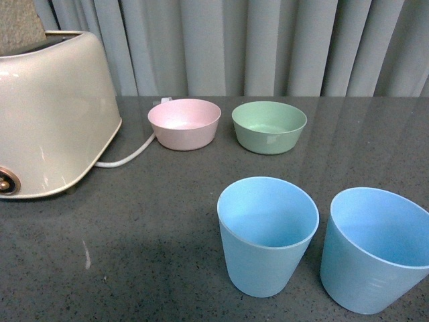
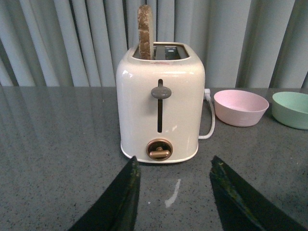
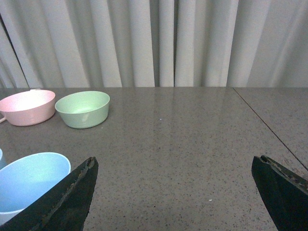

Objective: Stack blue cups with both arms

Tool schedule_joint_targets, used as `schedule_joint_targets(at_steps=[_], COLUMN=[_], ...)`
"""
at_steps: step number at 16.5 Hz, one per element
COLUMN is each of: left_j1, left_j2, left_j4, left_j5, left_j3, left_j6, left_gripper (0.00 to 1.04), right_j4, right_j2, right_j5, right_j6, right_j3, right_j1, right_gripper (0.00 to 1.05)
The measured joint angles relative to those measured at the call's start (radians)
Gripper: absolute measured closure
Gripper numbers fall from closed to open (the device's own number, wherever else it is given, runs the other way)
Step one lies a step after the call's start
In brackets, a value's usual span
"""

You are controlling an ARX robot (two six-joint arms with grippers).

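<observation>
Two light-blue cups stand upright side by side at the front right of the dark grey table: the left cup [image 1: 267,235] and the right cup [image 1: 373,248], apart from each other. Neither arm shows in the front view. In the right wrist view one blue cup [image 3: 26,185] sits beside one finger, and a sliver of the other cup shows at the frame's edge. My right gripper [image 3: 175,168] is open and empty over bare table. My left gripper [image 2: 174,166] is open and empty, facing the toaster; no cup shows in that view.
A cream toaster [image 1: 47,114] with a slice of bread [image 2: 146,31] in its slot stands at the left, its white cord [image 1: 131,155] trailing right. A pink bowl [image 1: 184,123] and a green bowl [image 1: 269,126] sit behind the cups. Grey curtains hang behind the table.
</observation>
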Motion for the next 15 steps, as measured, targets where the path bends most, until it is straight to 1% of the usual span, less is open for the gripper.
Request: schedule_joint_targets(at_steps=[1,3,4,5,6,7,8,10,13,15], left_j1=[0.0,0.0,0.0,0.0,0.0,0.0,0.0,0.0,0.0,0.0], left_j2=[0.0,0.0,0.0,0.0,0.0,0.0,0.0,0.0,0.0,0.0], left_j4=[0.0,0.0,0.0,0.002,0.0,-0.001,0.0,0.0,0.0,0.0], left_j5=[0.0,0.0,0.0,0.001,0.0,0.0,0.0,0.0,0.0,0.0], left_j3=[0.0,0.0,0.0,0.0,0.0,0.0,0.0,0.0,0.0,0.0], left_j6=[0.0,0.0,0.0,0.0,0.0,0.0,0.0,0.0,0.0,0.0], left_gripper=[0.5,0.32,0.18,0.07,0.07,0.07,0.07,0.07,0.07,0.07], right_j4=[0.0,0.0,0.0,0.064,0.138,0.198,0.219,0.167,0.053,0.001], right_j2=[0.0,0.0,0.0,0.266,0.348,0.423,0.487,0.686,0.914,0.985], right_j5=[0.0,0.0,0.0,0.203,0.193,0.153,0.119,0.036,-0.02,-0.042], right_j6=[0.0,0.0,0.0,0.14,0.158,0.171,0.181,0.205,0.203,0.203], right_j3=[0.0,0.0,0.0,0.111,0.175,0.247,0.307,0.441,0.536,0.553], right_j1=[0.0,0.0,0.0,-0.013,-0.041,-0.042,-0.029,0.029,0.135,0.173], right_gripper=[0.07,0.07,0.07,0.07,0.07,0.07,0.07,0.07,0.07,0.07])
